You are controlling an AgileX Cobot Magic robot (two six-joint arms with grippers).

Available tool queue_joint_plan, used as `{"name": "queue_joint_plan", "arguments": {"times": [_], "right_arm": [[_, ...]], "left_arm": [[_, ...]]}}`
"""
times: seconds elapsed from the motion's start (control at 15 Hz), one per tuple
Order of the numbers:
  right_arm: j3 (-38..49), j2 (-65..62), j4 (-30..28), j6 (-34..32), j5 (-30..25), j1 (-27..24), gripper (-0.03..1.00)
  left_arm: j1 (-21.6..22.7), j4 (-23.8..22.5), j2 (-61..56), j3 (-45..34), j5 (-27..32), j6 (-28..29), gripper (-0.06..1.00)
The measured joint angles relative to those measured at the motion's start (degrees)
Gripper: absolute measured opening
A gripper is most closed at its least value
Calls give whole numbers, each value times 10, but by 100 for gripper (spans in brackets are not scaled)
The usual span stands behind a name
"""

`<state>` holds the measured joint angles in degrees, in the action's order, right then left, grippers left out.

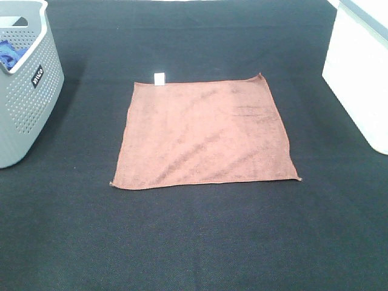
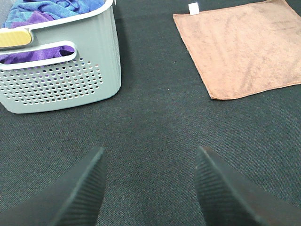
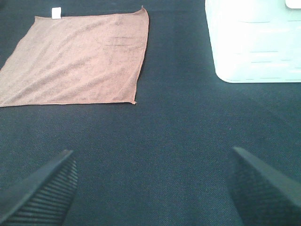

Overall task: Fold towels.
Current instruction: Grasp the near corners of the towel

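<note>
square fuzzy terracotta towel (image 1: 203,133), flat on woven black mat (image 1: 194,242)

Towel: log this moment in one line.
towel flat, unfolded | left gripper open, empty | right gripper open, empty | folding not begun

Grey basket (image 1: 24,91) blocks left edge, white bin (image 1: 357,79) right; mat (image 1: 194,242) btwn free around towel (image 1: 203,133).

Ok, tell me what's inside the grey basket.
Crumpled blue cloth and purple cloth fill the grey basket up to about its rim. Whatever lies beneath them is hidden by the cloth and the basket's walls.
</note>
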<state>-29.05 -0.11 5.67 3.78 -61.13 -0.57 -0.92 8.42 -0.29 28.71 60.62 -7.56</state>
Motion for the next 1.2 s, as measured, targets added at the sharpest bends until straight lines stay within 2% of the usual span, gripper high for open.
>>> {"name": "queue_joint_plan", "arguments": {"times": [1.2], "right_arm": [[0,0,0,0,0,0,81]], "left_arm": [[0,0,0,0,0,0,55]]}}
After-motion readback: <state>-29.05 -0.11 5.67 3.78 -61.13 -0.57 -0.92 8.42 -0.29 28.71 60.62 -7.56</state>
